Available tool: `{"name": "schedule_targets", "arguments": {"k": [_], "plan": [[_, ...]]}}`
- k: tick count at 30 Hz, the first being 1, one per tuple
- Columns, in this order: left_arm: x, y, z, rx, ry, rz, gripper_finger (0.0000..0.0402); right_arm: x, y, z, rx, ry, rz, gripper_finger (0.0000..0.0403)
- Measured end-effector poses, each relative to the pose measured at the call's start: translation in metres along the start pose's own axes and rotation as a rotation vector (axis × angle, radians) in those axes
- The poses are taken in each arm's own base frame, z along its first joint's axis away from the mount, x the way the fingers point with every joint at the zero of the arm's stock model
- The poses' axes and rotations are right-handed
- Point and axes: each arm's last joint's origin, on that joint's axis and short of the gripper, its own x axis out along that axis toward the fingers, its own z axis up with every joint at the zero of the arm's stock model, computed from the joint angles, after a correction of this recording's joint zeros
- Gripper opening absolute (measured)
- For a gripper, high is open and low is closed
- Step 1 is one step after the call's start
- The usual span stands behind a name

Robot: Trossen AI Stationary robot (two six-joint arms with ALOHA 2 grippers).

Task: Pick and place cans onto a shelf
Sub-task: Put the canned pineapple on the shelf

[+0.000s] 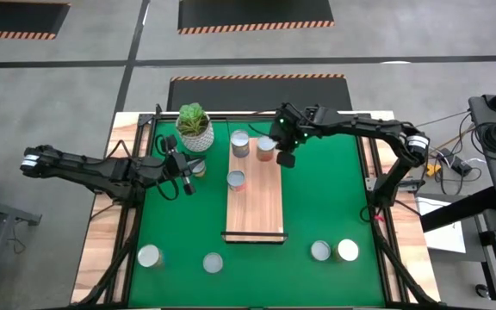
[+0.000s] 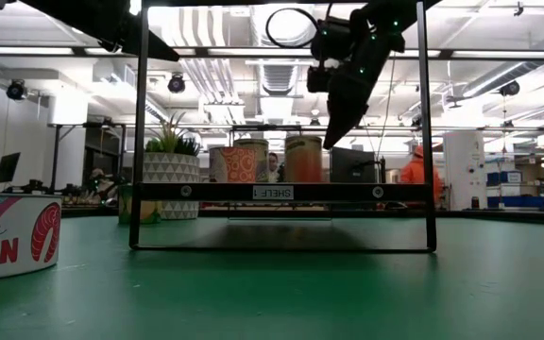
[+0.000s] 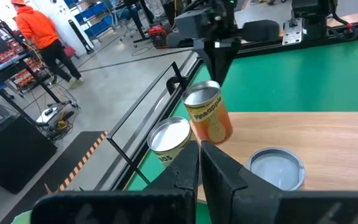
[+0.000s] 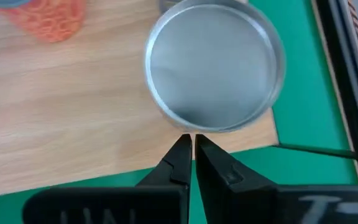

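Three cans stood on the shelf (image 1: 255, 202), both hands empty.
The right hand (image 1: 286, 159) hovered closed, just beside the orange can (image 1: 266, 148) at the shelf's far end; the left hand (image 1: 188, 185) waited closed beside the plant pot (image 1: 195, 138). Five cans lay on the green surface (image 1: 325, 198).

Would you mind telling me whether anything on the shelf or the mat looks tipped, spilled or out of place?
Nothing stands out. Three cans stand upright on the shelf, and four more stand upright on the green mat near its front edge. The potted plant is upright too; nothing has spilled.
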Motion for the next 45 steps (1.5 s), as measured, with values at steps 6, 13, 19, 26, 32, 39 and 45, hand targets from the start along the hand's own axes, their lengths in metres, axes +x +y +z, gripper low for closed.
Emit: {"name": "schedule_targets", "arguments": {"k": [6,13,19,26,32,39,45], "plan": [[0.000,0.000,0.000,-0.004,0.001,0.000,0.0000,-0.003,-0.010,-0.003,0.015,0.031,-0.152,0.0009],[0.000,0.000,0.000,-0.004,0.001,0.000,0.0000,0.009,-0.014,-0.006,0.034,-0.024,-0.134,0.0009],[0.000,0.000,0.000,-0.005,0.001,0.000,0.0000,0.012,0.000,-0.002,0.053,-0.079,0.043,0.0009],[0.000,0.000,0.000,-0.012,0.001,-0.001,0.0000,0.001,0.017,0.003,0.021,-0.028,-0.008,0.0009],[0.000,0.000,0.000,-0.014,-0.001,0.000,0.0000,-0.018,0.017,0.015,0.015,-0.187,-0.042,0.0009],[0.000,0.000,0.000,-0.022,-0.002,0.000,0.0000,-0.012,0.013,0.029,0.013,-0.330,-0.069,0.0009],[0.000,0.000,0.000,-0.016,-0.004,0.000,0.0000,0.000,0.011,0.032,-0.013,-0.342,-0.082,0.0009]]}}
